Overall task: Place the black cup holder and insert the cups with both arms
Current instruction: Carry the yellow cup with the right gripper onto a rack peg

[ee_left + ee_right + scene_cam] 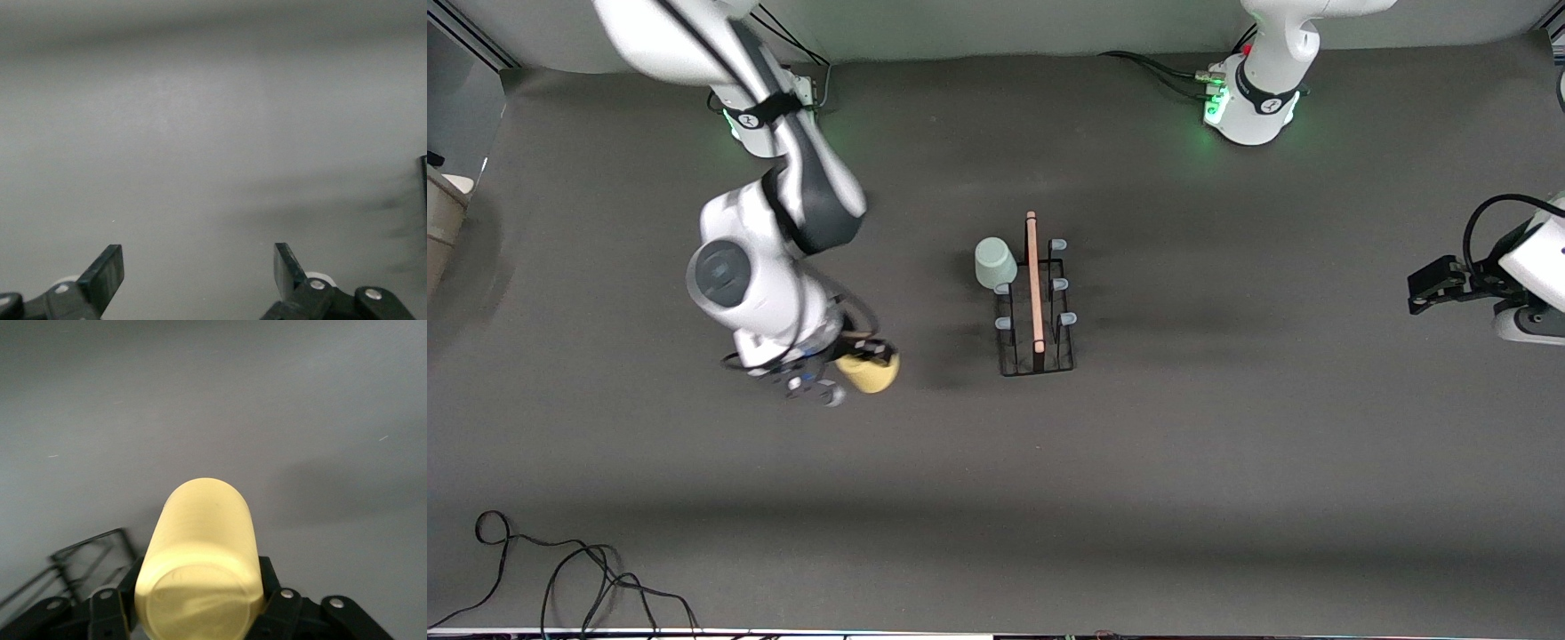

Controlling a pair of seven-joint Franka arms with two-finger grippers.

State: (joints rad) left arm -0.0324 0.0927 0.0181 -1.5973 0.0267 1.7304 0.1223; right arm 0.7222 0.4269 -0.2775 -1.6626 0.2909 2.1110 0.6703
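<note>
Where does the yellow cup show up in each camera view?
Front view: yellow cup in the right gripper, toward the right arm's end of the table.
Left wrist view: not in it.
Right wrist view: fills the lower centre.
Shared landmark: black cup holder.

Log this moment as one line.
right gripper: shut on yellow cup | left gripper: open, waiting | green cup: on cup holder
</note>
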